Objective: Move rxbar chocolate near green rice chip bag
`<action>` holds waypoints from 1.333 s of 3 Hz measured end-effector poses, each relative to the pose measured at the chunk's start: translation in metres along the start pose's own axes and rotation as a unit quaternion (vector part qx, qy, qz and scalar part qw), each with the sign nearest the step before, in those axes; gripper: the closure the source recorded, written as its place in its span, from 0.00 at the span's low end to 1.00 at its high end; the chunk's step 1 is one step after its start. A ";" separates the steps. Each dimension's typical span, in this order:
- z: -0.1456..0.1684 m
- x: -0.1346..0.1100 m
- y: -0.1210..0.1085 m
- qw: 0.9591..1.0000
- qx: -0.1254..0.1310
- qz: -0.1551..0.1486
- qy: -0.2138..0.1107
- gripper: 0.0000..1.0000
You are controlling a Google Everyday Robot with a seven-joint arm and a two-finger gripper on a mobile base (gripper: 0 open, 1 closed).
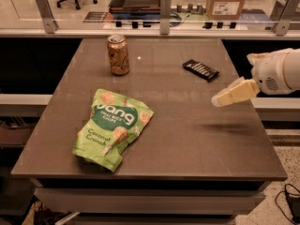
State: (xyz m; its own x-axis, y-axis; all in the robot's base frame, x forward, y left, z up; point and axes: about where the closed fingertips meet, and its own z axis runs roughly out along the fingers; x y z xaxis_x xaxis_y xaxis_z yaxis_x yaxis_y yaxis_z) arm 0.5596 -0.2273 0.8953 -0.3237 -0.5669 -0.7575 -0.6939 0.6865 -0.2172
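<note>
The rxbar chocolate (200,70), a small flat black bar with white stripes, lies on the back right of the grey table (187,135). The green rice chip bag (112,127), a large crinkled light-green pouch with a dark green patch, lies at the front left of the table. My gripper (220,100) comes in from the right edge on a white arm, hovering above the table's right side. It is in front of and slightly right of the bar, apart from it. It holds nothing that I can see.
An orange-gold drink can (118,55) stands upright at the back left of the table. A glass rail with metal posts (164,7) runs behind the table. A cardboard box (226,0) sits beyond it. A cable (290,198) lies on the floor at right.
</note>
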 end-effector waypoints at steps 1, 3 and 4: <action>0.023 0.006 -0.008 1.000 -0.012 0.017 -0.013 0.00; 0.053 0.011 -0.027 0.998 -0.029 0.037 -0.031 0.00; 0.073 0.006 -0.037 0.997 -0.048 0.039 -0.037 0.00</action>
State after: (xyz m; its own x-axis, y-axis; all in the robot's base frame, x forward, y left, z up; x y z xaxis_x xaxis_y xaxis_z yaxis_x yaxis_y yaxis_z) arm 0.6304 -0.2228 0.8537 -0.3331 -0.4767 -0.8135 -0.7284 0.6779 -0.0990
